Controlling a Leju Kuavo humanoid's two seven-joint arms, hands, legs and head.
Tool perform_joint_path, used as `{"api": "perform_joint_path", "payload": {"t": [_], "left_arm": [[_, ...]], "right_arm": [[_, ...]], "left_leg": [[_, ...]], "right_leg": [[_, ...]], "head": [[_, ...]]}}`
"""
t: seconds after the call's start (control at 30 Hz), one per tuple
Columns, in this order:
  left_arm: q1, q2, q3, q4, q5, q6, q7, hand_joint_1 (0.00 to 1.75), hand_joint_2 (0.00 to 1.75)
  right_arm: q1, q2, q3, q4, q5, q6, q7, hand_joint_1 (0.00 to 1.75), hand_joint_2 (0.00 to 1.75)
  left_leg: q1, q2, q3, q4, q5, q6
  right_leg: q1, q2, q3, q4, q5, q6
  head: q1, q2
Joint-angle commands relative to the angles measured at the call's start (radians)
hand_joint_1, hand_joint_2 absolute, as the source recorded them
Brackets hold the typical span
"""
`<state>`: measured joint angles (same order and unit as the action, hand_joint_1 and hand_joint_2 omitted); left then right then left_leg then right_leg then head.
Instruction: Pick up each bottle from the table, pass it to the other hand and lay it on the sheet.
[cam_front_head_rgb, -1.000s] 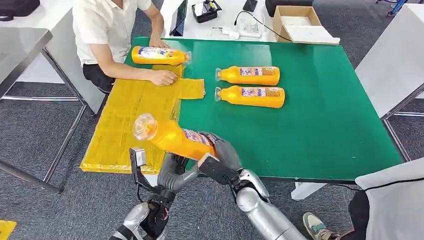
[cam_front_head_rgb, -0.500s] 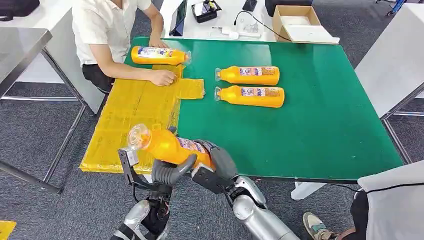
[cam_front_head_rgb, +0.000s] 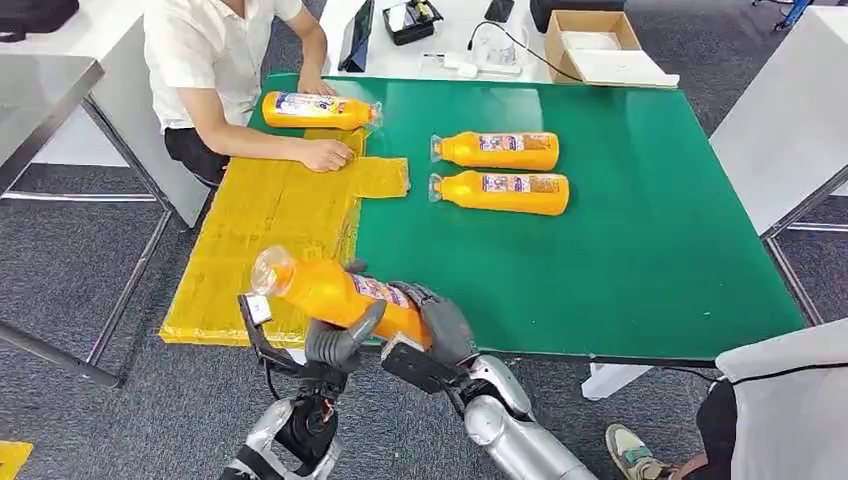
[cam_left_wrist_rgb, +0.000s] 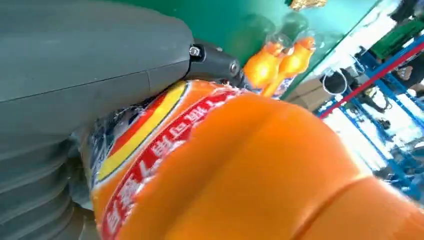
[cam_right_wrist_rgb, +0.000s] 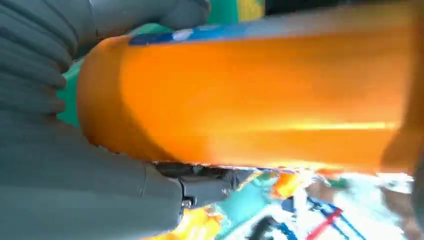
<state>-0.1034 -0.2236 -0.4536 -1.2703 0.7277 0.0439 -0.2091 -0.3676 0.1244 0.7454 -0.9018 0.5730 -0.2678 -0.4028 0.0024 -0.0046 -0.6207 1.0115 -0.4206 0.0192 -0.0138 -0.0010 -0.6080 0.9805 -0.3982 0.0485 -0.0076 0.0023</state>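
An orange bottle (cam_front_head_rgb: 330, 288) with a clear cap end hangs tilted over the near edge of the yellow sheet (cam_front_head_rgb: 250, 220). My left hand (cam_front_head_rgb: 338, 340) wraps its middle from below, fingers curled over the label. My right hand (cam_front_head_rgb: 440, 328) grips its base end. In the left wrist view the bottle (cam_left_wrist_rgb: 260, 170) presses against my left hand (cam_left_wrist_rgb: 75, 65). In the right wrist view the bottle (cam_right_wrist_rgb: 250, 95) lies across my right hand (cam_right_wrist_rgb: 55, 175). Two more bottles (cam_front_head_rgb: 497, 150) (cam_front_head_rgb: 502, 192) lie side by side on the green table (cam_front_head_rgb: 640, 250). Another bottle (cam_front_head_rgb: 318, 110) lies at the table's far left.
A person in a white shirt sits at the far left, one hand (cam_front_head_rgb: 328, 155) resting on the sheet's far end. Another person's clothing (cam_front_head_rgb: 785, 400) shows at the lower right. A cardboard box (cam_front_head_rgb: 592, 42) and cables lie on the white table behind.
The held bottle has moved left and a little lower, towards the sheet's near edge. My left hand has come up and closed around its middle.
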Motion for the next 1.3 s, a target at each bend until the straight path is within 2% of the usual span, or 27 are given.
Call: {"api": "perform_joint_path", "payload": {"t": [0.03, 0.1, 0.17, 0.27, 0.33, 0.37, 0.5, 0.53, 0.6, 0.63, 0.7, 0.8, 0.83, 0.87, 0.9, 1.07, 1.23, 1.3], "left_arm": [[-0.032, 0.027, 0.052, 0.022, 0.102, -0.048, 0.032, 1.75, 1.75], [-0.037, 0.033, 0.061, 0.006, 0.106, -0.067, 0.006, 1.75, 1.75], [-0.059, 0.045, 0.106, -0.004, 0.084, -0.06, -0.048, 1.75, 1.75], [-0.096, 0.055, 0.187, 0.014, 0.077, -0.049, -0.046, 1.75, 1.75], [-0.104, 0.058, 0.219, 0.023, 0.062, -0.048, -0.041, 1.75, 1.75], [-0.104, 0.058, 0.219, 0.023, 0.062, -0.048, -0.041, 1.75, 1.75], [-0.097, 0.049, 0.218, 0.021, 0.056, -0.052, -0.04, 1.75, 1.75], [-0.097, 0.049, 0.218, 0.021, 0.056, -0.052, -0.04, 1.75, 1.75], [-0.115, 0.067, 0.221, 0.019, -0.192, 0.184, -0.185, 1.75, 1.75], [-0.136, 0.088, 0.215, 0.037, -0.442, 0.412, -0.267, 1.75, 1.75], [-0.163, 0.116, 0.242, 0.089, -0.739, 0.647, -0.314, 1.75, 1.75], [-0.188, 0.074, 0.428, 0.162, -1.153, 0.654, -0.274, 1.75, 1.75], [-0.211, 0.066, 0.465, 0.211, -1.317, 0.654, -0.227, 1.75, 1.75], [-0.235, 0.069, 0.474, 0.263, -1.394, 0.654, -0.201, 1.75, 1.75], [-0.254, 0.072, 0.482, 0.3, -1.469, 0.654, -0.171, 1.75, 1.75], [-0.479, 0.149, 0.319, 0.778, -1.793, 0.599, 0.057, 1.75, 1.75], [-0.522, 0.157, 0.249, 0.892, -1.896, 0.535, 0.139, 1.75, 1.75], [-0.521, 0.158, 0.25, 0.894, -1.895, 0.537, 0.137, 1.75, 1.75]], "right_arm": [[0.021, -0.036, 0.056, -0.053, -0.013, -0.018, -0.058, 0.0, 0.0], [0.029, -0.045, 0.063, -0.064, -0.006, -0.019, -0.069, 0.0, 0.0], [0.062, -0.06, 0.071, -0.11, -0.015, -0.013, -0.119, 0.0, 0.0], [0.108, -0.075, 0.076, -0.168, 0.01, -0.035, -0.118, 0.0, 0.0], [0.126, -0.083, 0.075, -0.187, 0.015, -0.044, -0.119, 0.0, 0.0], [0.126, -0.083, 0.075, -0.187, 0.015, -0.044, -0.119, 0.0, 0.0], [0.121, -0.081, 0.072, -0.181, 0.015, -0.041, -0.118, 0.0, 0.0], [0.121, -0.081, 0.072, -0.181, 0.015, -0.041, -0.118, 0.0, 0.0], [0.165, -0.08, 0.035, -0.209, 0.049, -0.112, -0.122, 0.0, 0.0], [0.19, -0.08, 0.017, -0.234, 0.067, -0.144, -0.123, 0.0, 0.0], [0.224, -0.086, -0.003, -0.285, 0.097, -0.179, -0.118, 0.0, 0.0], [0.259, -0.097, -0.039, -0.342, 0.143, -0.214, -0.107, 0.0, 0.0], [0.265, -0.097, -0.046, -0.353, 0.143, -0.213, -0.107, 0.0, 0.0], [0.268, -0.094, -0.054, -0.36, 0.137, -0.206, -0.108, 0.0, 0.0], [0.268, -0.091, -0.057, -0.363, 0.138, -0.202, -0.109, 0.0, 0.0], [0.229, -0.079, -0.029, -0.337, 0.105, -0.121, -0.149, 0.0, 0.0], [0.216, -0.068, -0.024, -0.313, 0.081, -0.101, -0.162, 0.0, 0.0], [0.213, -0.066, -0.023, -0.309, 0.08, -0.101, -0.163, 0.0, 0.0]], "left_leg": [[0.0, -0.002, 0.005, -0.001, -0.001, -0.001], [0.0, 0.0, 0.002, -0.001, -0.001, 0.0], [0.001, 0.001, 0.007, 0.0, -0.003, -0.001], [0.001, -0.002, 0.003, -0.001, -0.001, -0.001], [0.001, -0.001, 0.008, -0.001, -0.003, -0.002], [0.0, -0.001, 0.003, -0.001, -0.001, -0.001], [0.001, 0.0, 0.007, -0.001, -0.003, -0.001], [0.0, 0.0, 0.003, -0.001, -0.001, -0.001], [0.001, 0.0, 0.005, 0.0, -0.002, -0.001], [0.0, -0.001, 0.003, -0.001, -0.001, -0.001], [0.001, -0.003, 0.005, -0.001, -0.002, -0.001], [0.0, 0.0, 0.003, -0.001, -0.001, -0.001], [0.001, 0.001, 0.011, -0.002, -0.004, -0.003], [0.0, -0.001, 0.004, -0.002, -0.001, -0.001], [0.001, -0.003, 0.006, -0.002, -0.001, -0.001], [0.0, -0.004, 0.004, -0.002, 0.001, -0.001], [0.0, -0.001, 0.002, -0.001, 0.003, -0.001], [0.0, 0.001, 0.004, -0.001, 0.001, -0.001]], "right_leg": [[0.001, -0.002, 0.005, -0.001, -0.002, -0.002], [0.0, 0.0, 0.002, 0.0, -0.001, -0.001], [0.001, 0.001, 0.007, 0.0, -0.003, -0.002], [0.001, -0.002, 0.003, -0.001, -0.001, -0.002], [0.001, -0.001, 0.008, 0.0, -0.003, -0.003], [0.0, -0.001, 0.003, 0.0, -0.001, -0.002], [0.001, -0.001, 0.007, 0.0, -0.003, -0.002], [0.0, 0.0, 0.003, 0.0, -0.001, -0.001], [0.001, 0.0, 0.005, 0.0, -0.002, -0.002], [0.0, -0.001, 0.003, 0.0, -0.001, -0.001], [0.001, -0.003, 0.006, 0.0, -0.003, -0.002], [0.0, 0.0, 0.003, -0.001, -0.001, -0.002], [0.001, 0.0, 0.01, -0.001, -0.004, -0.004], [0.0, -0.001, 0.003, 0.0, -0.002, -0.002], [0.001, -0.003, 0.006, -0.001, -0.002, -0.002], [0.0, -0.005, 0.005, 0.0, -0.001, -0.002], [0.0, -0.002, 0.002, 0.0, 0.001, -0.002], [0.0, -0.001, 0.003, 0.0, 0.001, -0.004]], "head": [[0.001, 0.0], [0.0, 0.0], [0.0, 0.0], [0.0, 0.0], [0.0, 0.0], [0.0, 0.0], [0.0, 0.0], [0.0, 0.0], [0.0, 0.0], [0.0, 0.0], [0.001, 0.0], [0.0, 0.0], [0.0, 0.0], [0.0, 0.0], [0.0, 0.0], [0.0, 0.0], [0.0, 0.0], [0.0, 0.0]]}}
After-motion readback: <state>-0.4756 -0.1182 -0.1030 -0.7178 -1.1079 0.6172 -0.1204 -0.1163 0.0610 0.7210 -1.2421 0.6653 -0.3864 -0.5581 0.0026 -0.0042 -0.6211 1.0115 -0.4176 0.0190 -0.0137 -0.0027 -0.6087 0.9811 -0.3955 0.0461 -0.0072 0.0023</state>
